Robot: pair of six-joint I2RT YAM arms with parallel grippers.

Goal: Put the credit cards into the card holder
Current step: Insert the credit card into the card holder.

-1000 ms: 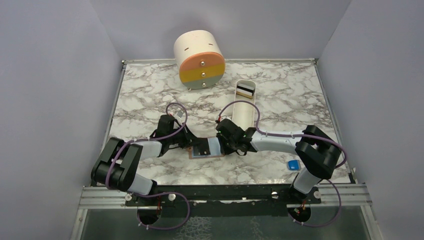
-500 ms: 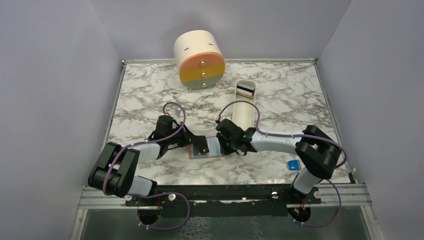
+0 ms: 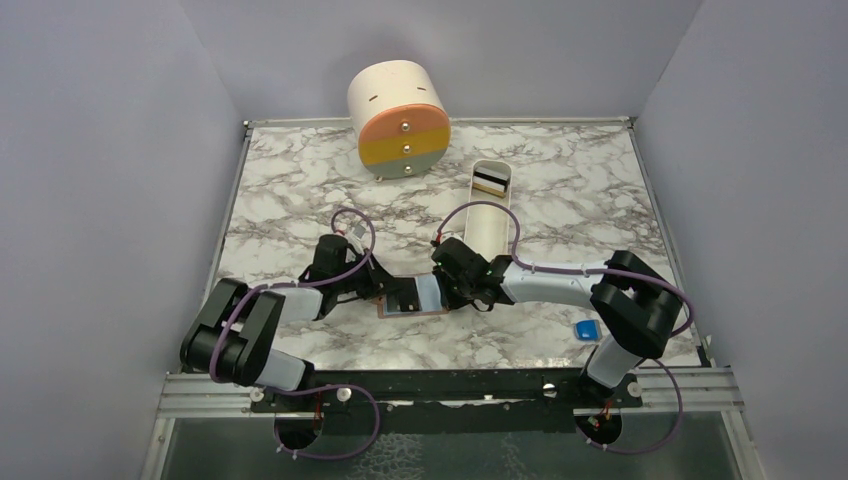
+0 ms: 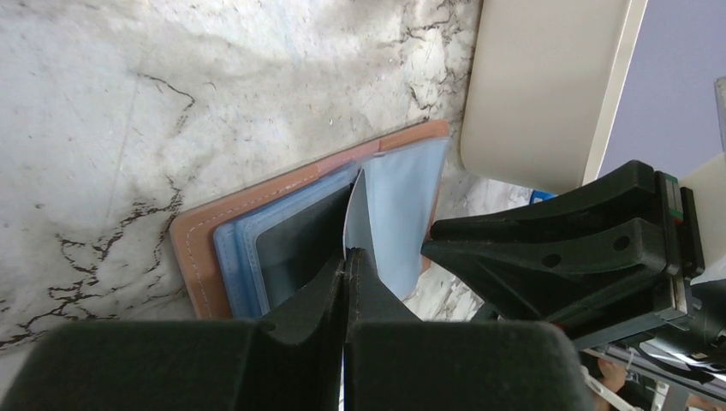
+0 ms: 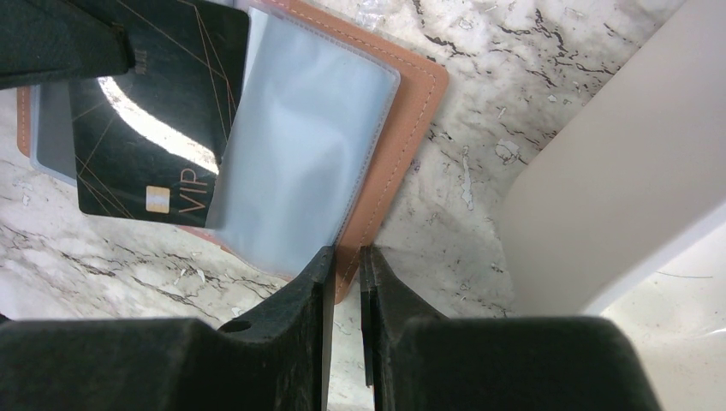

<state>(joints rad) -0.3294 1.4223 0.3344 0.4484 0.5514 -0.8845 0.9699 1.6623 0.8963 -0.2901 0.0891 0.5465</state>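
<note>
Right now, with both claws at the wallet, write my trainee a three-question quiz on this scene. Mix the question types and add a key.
1. True or false: the card holder lies folded shut on the table.
2. The cards waiting in the white tray sit at: A its far end; B its near end; C outside it, on the marble.
3. Fill in: the black card in the left claw bears the word ___.
Key: 1 false, it lies open; 2 A; 3 VIP.
</note>
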